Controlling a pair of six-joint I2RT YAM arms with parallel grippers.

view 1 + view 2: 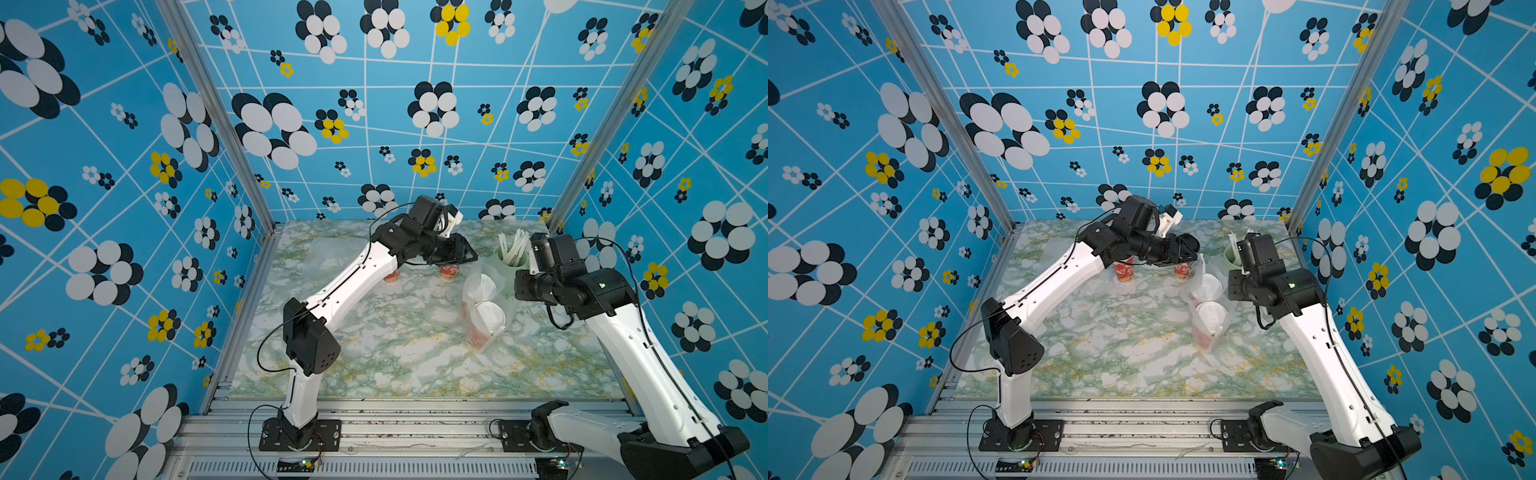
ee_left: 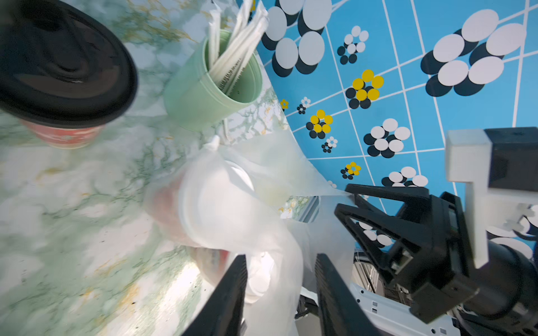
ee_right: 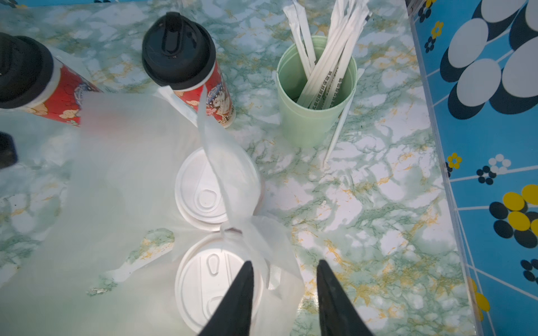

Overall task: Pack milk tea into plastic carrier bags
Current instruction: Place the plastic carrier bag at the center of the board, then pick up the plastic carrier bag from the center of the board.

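A plastic carrier bag point(image 1: 473, 272) stands at the right of the table. In it are two milk tea cups with white flat lids point(image 3: 203, 189) point(image 3: 209, 279). Its thin film point(image 2: 291, 163) fans up around them. My left gripper point(image 2: 281, 261) is open just above the bag, with loose film hanging in the gap between its fingers. My right gripper point(image 3: 283, 264) is open too, over the nearer white lid, and a bag handle point(image 3: 247, 232) lies against one finger. Two red milk tea cups with black lids point(image 3: 180, 52) point(image 3: 23, 72) stand behind the bag, outside it.
A pale green cup of white wrapped straws point(image 1: 513, 255) stands at the back right, with a loose straw point(image 3: 334, 139) leaning on it. The blue patterned side wall point(image 3: 480, 145) runs close to my right gripper. My left arm point(image 1: 357, 274) reaches across the black-lidded cups.
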